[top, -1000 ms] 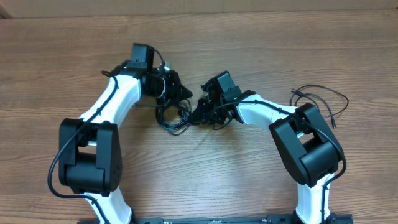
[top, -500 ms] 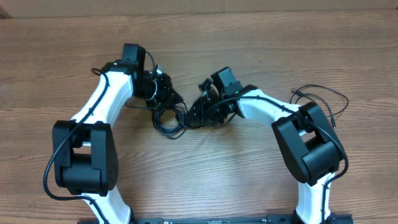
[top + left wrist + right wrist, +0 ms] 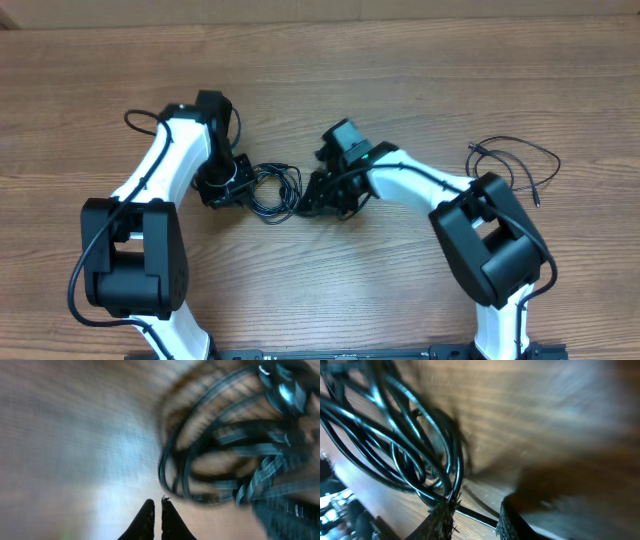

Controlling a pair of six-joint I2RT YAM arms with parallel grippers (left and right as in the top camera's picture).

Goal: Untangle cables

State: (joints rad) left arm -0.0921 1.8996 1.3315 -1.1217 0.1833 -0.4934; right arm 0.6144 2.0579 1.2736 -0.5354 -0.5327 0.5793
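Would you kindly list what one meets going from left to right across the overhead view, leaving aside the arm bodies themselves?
left gripper → coiled cable bundle → right gripper → loose cable, lying apart at the far right.

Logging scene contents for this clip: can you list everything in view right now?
cable bundle: one tangle, black, mid-table between the grippers
loose cable: at least one, black, by the right arm
table: one, brown wood, under everything
left arm: one, white and black
right arm: one, white and black
left gripper: one, black, shut, at the bundle's left
right gripper: one, black, jaws apart, at the bundle's right
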